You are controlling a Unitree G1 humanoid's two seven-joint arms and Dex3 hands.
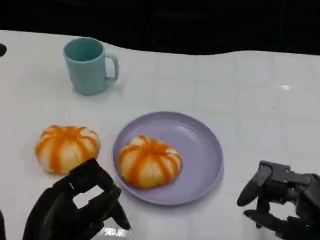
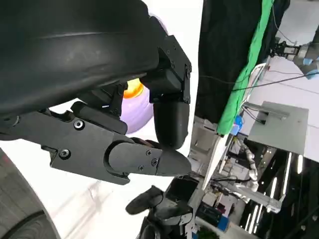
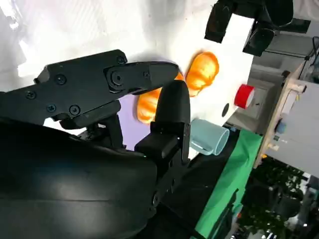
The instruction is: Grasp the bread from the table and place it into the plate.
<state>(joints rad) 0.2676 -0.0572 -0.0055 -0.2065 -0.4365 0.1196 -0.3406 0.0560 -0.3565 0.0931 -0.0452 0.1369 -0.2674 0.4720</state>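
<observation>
- On the white table's (image 1: 263,107) middle, round lilac plate (image 1: 202,152) carries one orange-striped bun (image 1: 149,161); task looks half met.
- Second striped bun (image 1: 66,148) sits left, beside the plate, awaiting pickup.
- Left hand (image 1: 78,208) hovers near it, fingers almost shut, empty; right hand (image 1: 288,203) nearly closed.

Left hand (image 1: 78,208) hovers low at the near left, fingers curled in, holding nothing; right hand (image 1: 288,203) sits at the near right, fingers nearly closed and empty

Bread: 2 round buns, white with orange stripes. 1 bun (image 1: 150,161) sits on the left part of the plate (image 1: 202,152). The other bun (image 1: 67,148) lies on the counter just left of it. Plate: round, lilac, shallow.
</observation>
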